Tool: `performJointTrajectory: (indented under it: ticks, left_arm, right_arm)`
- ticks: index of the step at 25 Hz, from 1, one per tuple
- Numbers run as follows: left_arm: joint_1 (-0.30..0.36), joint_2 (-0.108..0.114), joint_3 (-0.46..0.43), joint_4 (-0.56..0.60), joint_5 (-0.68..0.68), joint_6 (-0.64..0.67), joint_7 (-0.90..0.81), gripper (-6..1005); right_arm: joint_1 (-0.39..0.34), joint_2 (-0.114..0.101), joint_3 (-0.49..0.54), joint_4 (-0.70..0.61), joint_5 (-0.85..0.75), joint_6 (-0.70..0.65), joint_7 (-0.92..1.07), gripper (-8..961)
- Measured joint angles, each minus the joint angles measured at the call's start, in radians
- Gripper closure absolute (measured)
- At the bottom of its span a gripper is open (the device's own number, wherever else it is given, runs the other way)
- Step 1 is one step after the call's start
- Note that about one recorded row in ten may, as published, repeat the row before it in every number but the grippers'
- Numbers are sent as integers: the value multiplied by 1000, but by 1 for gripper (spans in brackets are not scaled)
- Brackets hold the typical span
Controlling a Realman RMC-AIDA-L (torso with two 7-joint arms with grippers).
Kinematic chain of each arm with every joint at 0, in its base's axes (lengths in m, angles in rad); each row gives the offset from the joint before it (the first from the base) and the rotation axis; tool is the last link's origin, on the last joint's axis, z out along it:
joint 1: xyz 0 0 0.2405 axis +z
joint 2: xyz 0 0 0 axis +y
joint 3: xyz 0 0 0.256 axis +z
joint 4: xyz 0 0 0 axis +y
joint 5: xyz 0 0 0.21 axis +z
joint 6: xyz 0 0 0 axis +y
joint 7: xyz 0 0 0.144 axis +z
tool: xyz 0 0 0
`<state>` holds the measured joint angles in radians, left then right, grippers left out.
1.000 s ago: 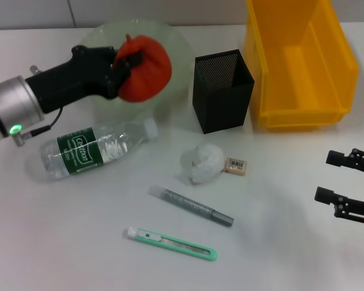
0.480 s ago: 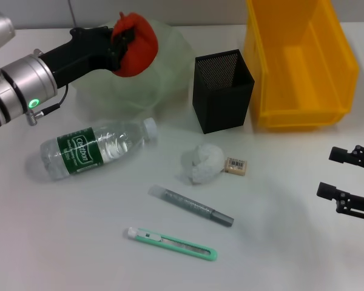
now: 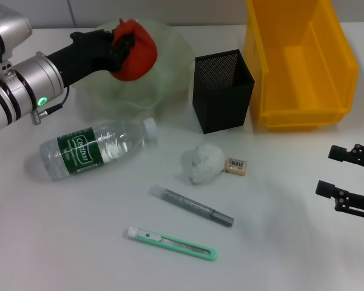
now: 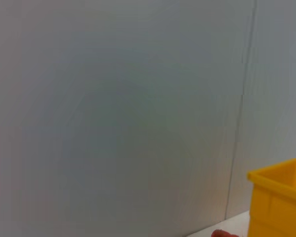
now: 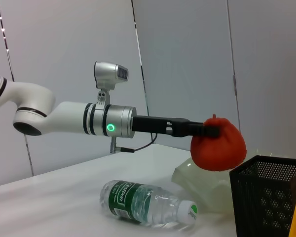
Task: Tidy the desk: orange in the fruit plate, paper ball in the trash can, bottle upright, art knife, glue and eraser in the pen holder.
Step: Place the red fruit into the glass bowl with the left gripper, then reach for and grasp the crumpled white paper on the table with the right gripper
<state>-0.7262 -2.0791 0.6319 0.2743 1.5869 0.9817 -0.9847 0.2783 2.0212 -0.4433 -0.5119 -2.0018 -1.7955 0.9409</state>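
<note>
White surface (image 3: 303,254), carrying a pale green fruit plate (image 3: 170,66), black mesh pen holder (image 3: 223,91) and yellow bin (image 3: 300,63) at the far side. Nearer: bottle (image 3: 94,148) on its side, paper ball (image 3: 201,163) beside eraser (image 3: 235,165), grey glue stick (image 3: 191,206), green art knife (image 3: 173,244).

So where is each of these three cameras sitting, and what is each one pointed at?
Head view: sits on the robot's head, looking down at the desk; shows the left gripper holding the orange over the fruit plate, and the right gripper low at the right.
Left wrist view: faces a bare wall; only the yellow bin corner and a sliver of orange show, no fingers.
Right wrist view: looks sideways across the desk at the left arm, orange and bottle.
Shared: all three catch the orange.
</note>
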Motion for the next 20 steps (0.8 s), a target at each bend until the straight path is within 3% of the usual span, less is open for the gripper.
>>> performJointTrajectory:
  ticks: [7, 9, 16, 19, 20]
  left_arm:
    - [-4, 0, 4, -1, -1, -3, 10, 722]
    - [-5, 0, 4, -1, -1, -4, 11, 486]
    - [-7, 2, 7, 1, 0, 16, 12, 342]
    - [3, 8, 18, 15, 9, 95, 6, 281]
    - [30, 14, 52, 51, 16, 191, -14, 260]
  right_arm:
    - [1, 1, 0, -1, 0, 2, 3, 197]
    - [2, 1, 0, 0, 0, 2, 3, 197]
    - [6, 0, 1, 4, 0, 4, 2, 197]
    - [7, 0, 3, 5, 0, 8, 2, 197]
    - [8, 0, 3, 6, 0, 9, 2, 197]
